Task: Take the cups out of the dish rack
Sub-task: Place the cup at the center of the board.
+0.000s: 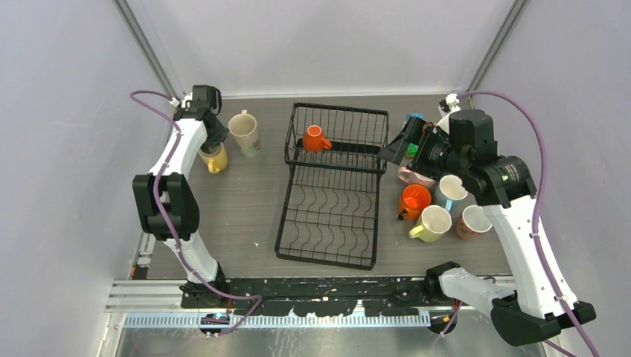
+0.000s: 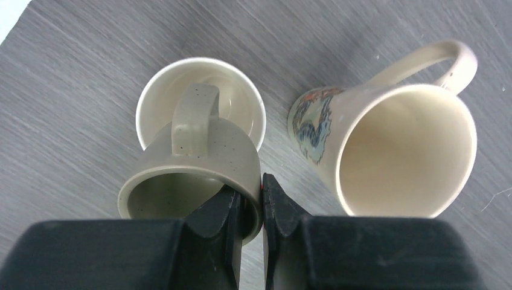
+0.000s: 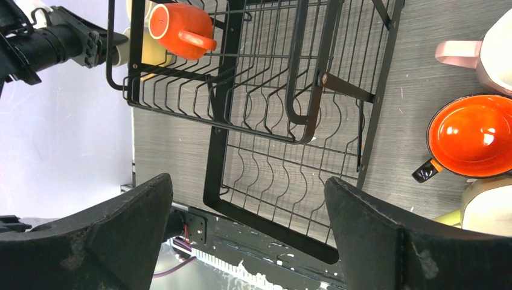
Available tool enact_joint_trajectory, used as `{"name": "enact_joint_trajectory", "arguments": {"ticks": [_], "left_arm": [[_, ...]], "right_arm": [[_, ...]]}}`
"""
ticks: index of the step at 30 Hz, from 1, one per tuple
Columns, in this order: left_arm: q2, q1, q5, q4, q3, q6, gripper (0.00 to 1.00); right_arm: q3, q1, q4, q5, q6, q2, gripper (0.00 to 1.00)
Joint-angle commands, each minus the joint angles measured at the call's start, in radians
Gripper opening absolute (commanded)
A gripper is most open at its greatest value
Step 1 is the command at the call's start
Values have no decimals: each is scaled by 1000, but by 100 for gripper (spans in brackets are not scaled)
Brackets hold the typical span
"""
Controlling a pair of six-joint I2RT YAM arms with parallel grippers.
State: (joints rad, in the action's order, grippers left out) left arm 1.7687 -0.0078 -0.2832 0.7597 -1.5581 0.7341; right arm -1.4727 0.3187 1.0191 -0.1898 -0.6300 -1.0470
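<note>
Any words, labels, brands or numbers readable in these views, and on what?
No text can be read in any view.
On the tall cream mug: a blue-and-orange picture only, no words visible.
On the speckled grey mug: nothing, it is plain.
On the right arm: a green spot, too small to read.

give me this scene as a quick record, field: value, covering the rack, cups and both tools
rack: holds one orange cup, in the basket end
left tool: shut on the rim of a grey cup, which is tipped on its side, handle up, over a yellow cup
tall mug: upright on the table, beside the yellow cup
right tool: open, holding nothing, above the rack
right of rack: at least five cups upright on the table
</note>
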Motion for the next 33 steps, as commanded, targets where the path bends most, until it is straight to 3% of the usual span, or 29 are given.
{"name": "enact_joint_trajectory", "arguments": {"ticks": [1, 15, 33], "left_arm": [[20, 32, 15, -64, -60, 25, 0], [82, 44, 37, -67, -77, 24, 0], [123, 48, 40, -63, -77, 9, 23]], "right_arm": [[3, -2, -18, -14, 29, 10, 100], [20, 0, -40, -23, 29, -8, 100], [32, 0, -34, -28, 25, 3, 100]]}}
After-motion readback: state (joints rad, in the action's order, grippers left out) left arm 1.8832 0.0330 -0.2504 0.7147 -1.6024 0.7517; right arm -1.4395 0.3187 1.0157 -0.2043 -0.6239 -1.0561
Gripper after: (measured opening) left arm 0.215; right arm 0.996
